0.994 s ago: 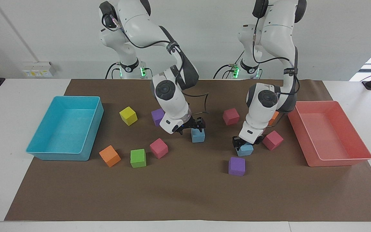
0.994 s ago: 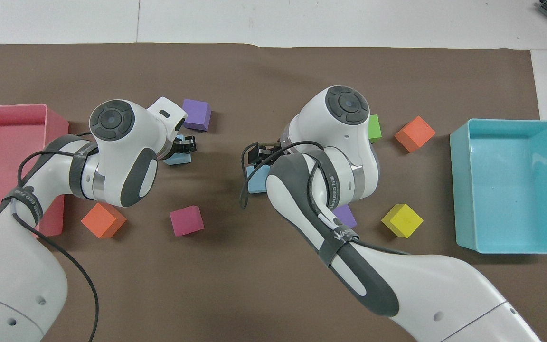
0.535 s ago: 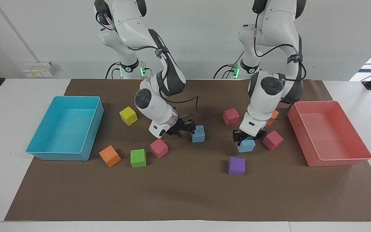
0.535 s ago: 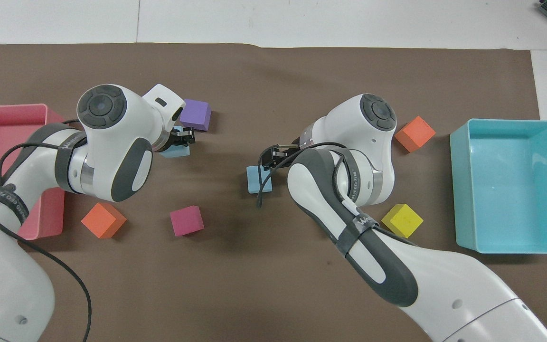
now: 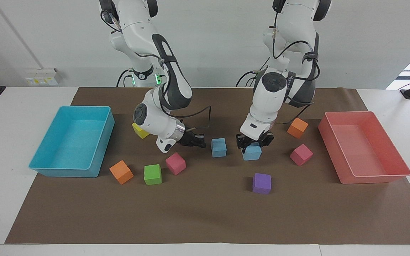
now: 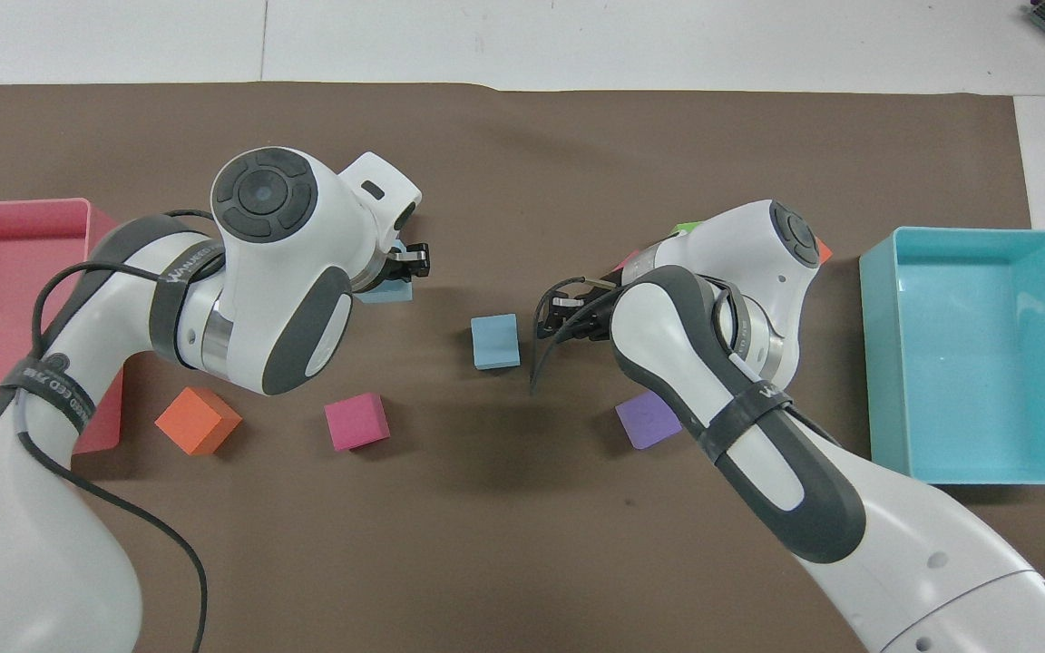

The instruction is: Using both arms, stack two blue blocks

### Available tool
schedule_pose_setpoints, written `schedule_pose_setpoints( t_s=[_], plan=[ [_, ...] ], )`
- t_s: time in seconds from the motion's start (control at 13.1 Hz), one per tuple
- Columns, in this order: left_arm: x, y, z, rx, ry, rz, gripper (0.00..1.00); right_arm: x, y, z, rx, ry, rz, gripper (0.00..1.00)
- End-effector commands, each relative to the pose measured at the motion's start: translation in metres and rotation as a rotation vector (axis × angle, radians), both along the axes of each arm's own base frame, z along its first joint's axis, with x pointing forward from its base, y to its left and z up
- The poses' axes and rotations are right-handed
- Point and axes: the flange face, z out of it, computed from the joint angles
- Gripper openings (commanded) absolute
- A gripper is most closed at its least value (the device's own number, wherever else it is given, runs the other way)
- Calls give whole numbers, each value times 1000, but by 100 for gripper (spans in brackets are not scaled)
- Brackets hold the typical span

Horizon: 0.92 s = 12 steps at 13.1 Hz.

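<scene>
One blue block [image 5: 219, 147] lies free on the brown mat near its middle; it also shows in the overhead view [image 6: 495, 341]. My right gripper [image 5: 195, 140] is nearly shut and empty, low over the mat beside this block toward the right arm's end, not touching it; it also shows in the overhead view [image 6: 564, 310]. My left gripper [image 5: 254, 140] is shut on the second blue block [image 5: 252, 152] and holds it well above the mat, beside the free block toward the left arm's end. In the overhead view my left gripper [image 6: 410, 263] hides most of this block [image 6: 388, 292].
A cyan tray [image 5: 70, 171] stands at the right arm's end, a pink tray [image 5: 368, 175] at the left arm's end. Loose cubes lie around: purple [image 5: 261, 183], magenta [image 5: 301, 154], orange [image 5: 297, 127], magenta [image 5: 175, 163], green [image 5: 152, 174], orange [image 5: 121, 172], yellow [image 5: 140, 131].
My right gripper closed most of the way, empty, and drew back toward the right arm's end. My left gripper lifted the other blue block and carried it toward the free one.
</scene>
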Motion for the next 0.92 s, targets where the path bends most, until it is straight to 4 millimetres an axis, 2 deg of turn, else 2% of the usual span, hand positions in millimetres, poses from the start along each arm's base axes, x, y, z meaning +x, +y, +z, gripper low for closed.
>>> schedule_pose_setpoints(
  t_s=[0.0, 0.15, 0.31, 0.46, 0.54, 0.84],
  plan=[
    [-10, -31, 3, -2, -10, -15, 0, -12, -15, -2, 40, 12, -43, 0],
    [-27, -60, -5, -4, -5, -62, 0, -8, -33, -7, 58, 36, -81, 0],
    [-31, -64, -8, -5, -1, -69, 0, -13, -34, -20, 125, 49, -104, 0],
    [-45, -83, -13, -3, 7, -93, 0, -14, -36, -23, 141, 66, -106, 0],
    [-47, -87, -22, -1, 15, -71, 0, -15, -36, -28, 149, 78, -112, 0],
    [-56, -94, -30, 6, 29, -71, 0, -17, -28, -33, 195, 103, -146, 0]
  ],
)
